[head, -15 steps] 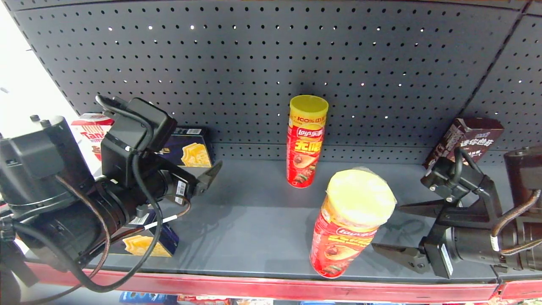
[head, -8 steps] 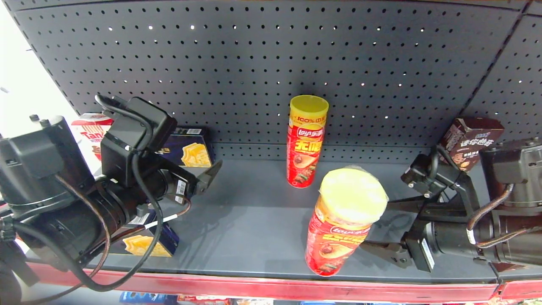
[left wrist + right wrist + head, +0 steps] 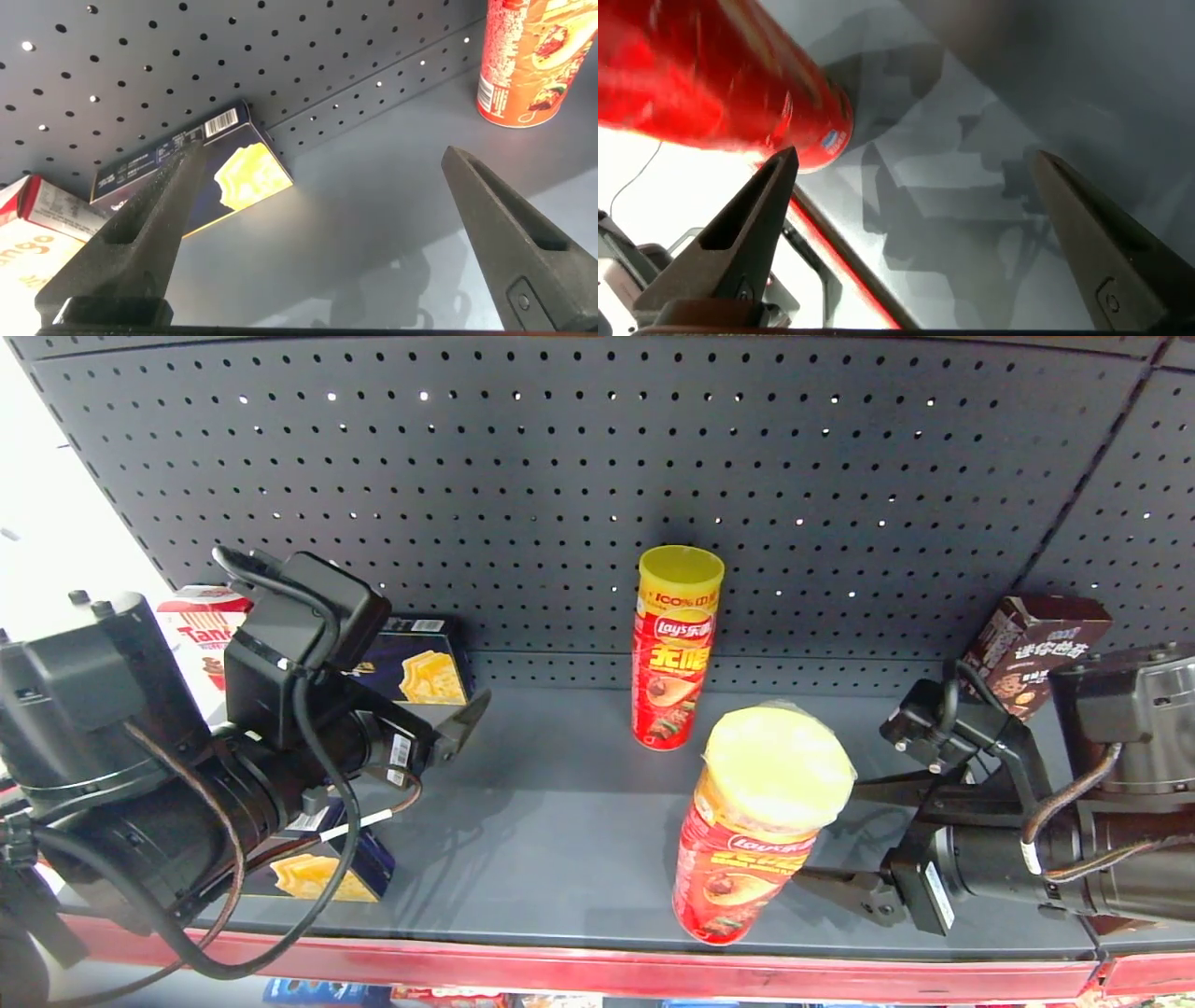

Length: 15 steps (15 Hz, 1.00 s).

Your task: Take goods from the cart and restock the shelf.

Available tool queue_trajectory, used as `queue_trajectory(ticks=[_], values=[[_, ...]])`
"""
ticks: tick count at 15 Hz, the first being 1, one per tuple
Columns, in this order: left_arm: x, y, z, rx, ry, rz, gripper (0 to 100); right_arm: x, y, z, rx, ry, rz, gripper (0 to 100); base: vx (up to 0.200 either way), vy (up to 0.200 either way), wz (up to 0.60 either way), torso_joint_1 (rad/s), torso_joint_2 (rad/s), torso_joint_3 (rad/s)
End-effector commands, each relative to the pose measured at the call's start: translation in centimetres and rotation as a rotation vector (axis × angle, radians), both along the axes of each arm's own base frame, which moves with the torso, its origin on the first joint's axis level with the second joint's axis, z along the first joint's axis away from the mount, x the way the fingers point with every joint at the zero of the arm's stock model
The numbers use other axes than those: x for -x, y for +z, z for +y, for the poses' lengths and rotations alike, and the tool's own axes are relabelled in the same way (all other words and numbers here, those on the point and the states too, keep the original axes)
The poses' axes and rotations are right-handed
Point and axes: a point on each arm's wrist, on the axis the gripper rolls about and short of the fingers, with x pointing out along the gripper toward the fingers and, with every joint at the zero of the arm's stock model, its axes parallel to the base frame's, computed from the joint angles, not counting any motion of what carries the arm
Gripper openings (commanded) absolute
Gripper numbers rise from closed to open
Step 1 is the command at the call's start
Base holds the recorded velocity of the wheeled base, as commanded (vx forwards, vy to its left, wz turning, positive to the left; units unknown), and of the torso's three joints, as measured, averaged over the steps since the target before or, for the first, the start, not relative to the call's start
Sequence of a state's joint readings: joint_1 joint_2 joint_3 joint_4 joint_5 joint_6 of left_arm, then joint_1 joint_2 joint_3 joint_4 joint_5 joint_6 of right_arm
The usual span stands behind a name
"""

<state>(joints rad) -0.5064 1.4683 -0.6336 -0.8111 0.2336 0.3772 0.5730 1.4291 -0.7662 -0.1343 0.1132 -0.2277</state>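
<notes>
Two red chip cans with yellow lids stand on the dark shelf (image 3: pixel 560 821). One can (image 3: pixel 677 649) is at the back centre, also seen from the left wrist (image 3: pixel 533 56). The other can (image 3: pixel 761 826) stands near the front edge, and its lower end (image 3: pixel 719 84) lies beyond one fingertip in the right wrist view. My right gripper (image 3: pixel 845 840) is open just right of this front can, its fingers (image 3: pixel 840 887) at the can's right side, not around it. My left gripper (image 3: pixel 324 159) is open above the shelf's left part, holding nothing, with a fingertip (image 3: pixel 471 709) pointing toward the back can.
A blue cracker box (image 3: pixel 425 663) (image 3: pixel 215 168) and a red-and-white wafer box (image 3: pixel 201 625) lean at the back left. Another blue box (image 3: pixel 322 873) lies front left under my left arm. A brown box (image 3: pixel 1036 644) stands back right. A pegboard wall (image 3: pixel 560 476) closes the back.
My right gripper moved left, up to the front can, and that can shifted slightly left with it. In the last half second almost nothing moved. The left arm stayed put.
</notes>
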Motion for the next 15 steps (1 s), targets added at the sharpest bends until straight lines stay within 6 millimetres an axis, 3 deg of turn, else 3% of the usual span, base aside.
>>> queue_trajectory(ticks=[1, 15], values=[[-0.1, -0.1, 0.0, -0.001, 0.001, 0.002, 100, -0.4, -0.1, 0.6, 0.002, 0.015, 0.001, 100, 0.000, 0.000, 0.00, 0.000, 0.00, 0.000], [-0.2, -0.2, -0.1, -0.004, 0.000, 0.006, 100, -1.0, -0.1, 1.9, 0.001, 0.038, -0.002, 100, 0.000, 0.000, 0.00, 0.000, 0.00, 0.000]])
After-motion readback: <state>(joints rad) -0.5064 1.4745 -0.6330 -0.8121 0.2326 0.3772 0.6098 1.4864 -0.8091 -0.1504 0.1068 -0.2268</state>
